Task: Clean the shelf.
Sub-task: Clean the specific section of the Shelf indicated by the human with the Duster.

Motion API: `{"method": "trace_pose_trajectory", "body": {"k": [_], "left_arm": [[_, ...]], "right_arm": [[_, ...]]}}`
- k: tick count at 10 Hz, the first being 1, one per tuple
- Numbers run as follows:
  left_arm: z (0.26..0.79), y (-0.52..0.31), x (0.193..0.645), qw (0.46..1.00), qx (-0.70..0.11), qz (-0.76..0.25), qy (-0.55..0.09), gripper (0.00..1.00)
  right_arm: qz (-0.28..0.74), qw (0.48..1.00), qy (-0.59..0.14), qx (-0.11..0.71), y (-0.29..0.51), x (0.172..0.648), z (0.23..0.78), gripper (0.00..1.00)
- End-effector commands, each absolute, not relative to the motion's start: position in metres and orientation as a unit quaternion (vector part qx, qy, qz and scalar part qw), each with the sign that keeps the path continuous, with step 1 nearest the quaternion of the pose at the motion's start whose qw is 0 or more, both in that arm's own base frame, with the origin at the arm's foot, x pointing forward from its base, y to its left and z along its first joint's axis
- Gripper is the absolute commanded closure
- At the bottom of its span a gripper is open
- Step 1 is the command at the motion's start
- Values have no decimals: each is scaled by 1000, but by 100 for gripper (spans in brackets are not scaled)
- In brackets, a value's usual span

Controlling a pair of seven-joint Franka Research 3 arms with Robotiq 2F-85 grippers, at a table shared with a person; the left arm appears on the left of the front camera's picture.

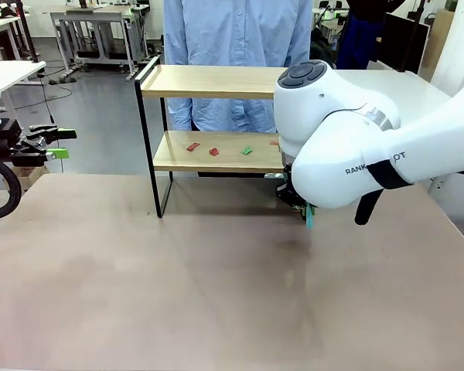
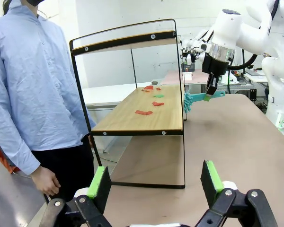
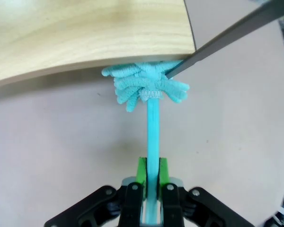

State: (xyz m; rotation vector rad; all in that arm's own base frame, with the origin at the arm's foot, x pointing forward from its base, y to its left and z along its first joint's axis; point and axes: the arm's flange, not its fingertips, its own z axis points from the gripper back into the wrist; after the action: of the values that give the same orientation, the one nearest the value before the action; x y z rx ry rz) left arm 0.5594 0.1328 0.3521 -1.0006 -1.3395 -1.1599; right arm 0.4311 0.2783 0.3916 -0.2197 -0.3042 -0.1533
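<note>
A teal duster (image 3: 147, 86) is clamped in the right gripper (image 3: 152, 164) at the near right corner of the shelf (image 1: 178, 159); the left gripper (image 2: 155, 179) is spread wide

The shelf (image 1: 209, 80) stands on the brown table (image 1: 216, 294) near its far edge, about midway along. On the lower board lie four small red scraps (image 1: 192, 147) and a green scrap (image 1: 247, 151), strewn from the middle toward the right end.

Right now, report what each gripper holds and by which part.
The right gripper is shut on the teal duster, gripping its flat handle around the middle. The left gripper holds nothing, jaws open.
</note>
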Motion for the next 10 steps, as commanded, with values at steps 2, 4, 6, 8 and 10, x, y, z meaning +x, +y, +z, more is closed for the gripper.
{"method": "trace_pose_trajectory", "body": {"k": [2,4,6,8,10], "left_arm": [[355,132,557,522,-415,-487,-564,0],[355,132,557,522,-415,-487,-564,0],[355,132,557,522,-415,-487,-564,0],[355,132,557,522,-415,-487,-564,0],[355,132,557,522,-415,-487,-564,0]], "right_arm": [[-83,981,-137,-108,274,439,383,87],[-78,981,-142,-111,277,434,383,87],[-19,983,-165,-78,255,417,416,87],[59,984,-153,-61,243,404,431,87],[130,983,-122,-35,236,395,443,87]]}}
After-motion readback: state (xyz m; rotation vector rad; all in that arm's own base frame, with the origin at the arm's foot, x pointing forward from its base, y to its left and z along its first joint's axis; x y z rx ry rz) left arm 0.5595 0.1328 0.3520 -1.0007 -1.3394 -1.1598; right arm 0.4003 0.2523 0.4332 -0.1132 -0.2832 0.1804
